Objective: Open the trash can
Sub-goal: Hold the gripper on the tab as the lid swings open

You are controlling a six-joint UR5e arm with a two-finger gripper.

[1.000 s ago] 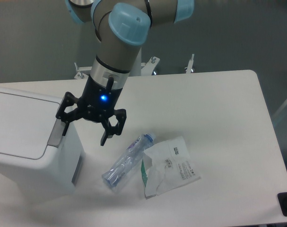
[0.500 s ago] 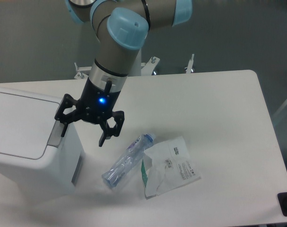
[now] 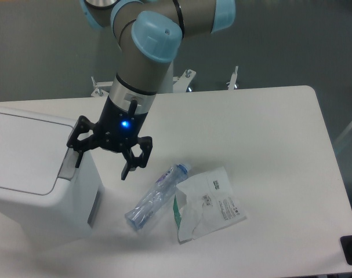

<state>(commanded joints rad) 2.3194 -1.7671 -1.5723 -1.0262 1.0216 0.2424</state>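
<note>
The black two-finger end effector [image 3: 101,163] hung from the grey-and-blue arm with its jaws spread wide apart and nothing between them; a blue light glowed on its body. One fingertip [image 3: 78,160] stood at the near right corner of the large white boxy plastic trash can [image 3: 36,179], over the grey rectangular tab [image 3: 66,164] on the rim; whether it touched the tab could not be told. The other fingertip [image 3: 125,172] hung clear of the bin, above bare worktop [image 3: 268,127].

The trash can stood to the left of and below the end effector, at the left edge of the white worktop and partly cut off by the frame. Its corners were rounded, and its flat white lid [image 3: 22,152] lay closed and level, bounded by a shallow seam. The grey tab ran down the rim on the side facing the end effector. A narrow grey vertical strip [image 3: 94,207] marked the can's right face.

To the lower right of the end effector, well apart from it, a clear crushed plastic bottle [image 3: 156,197] with a pale blue cap lay on its side, slanted. Just beside the bottle, on its far side from the bin, lay a white plastic bag with printed labels [image 3: 210,204], crumpled and flat on the worktop.
</note>
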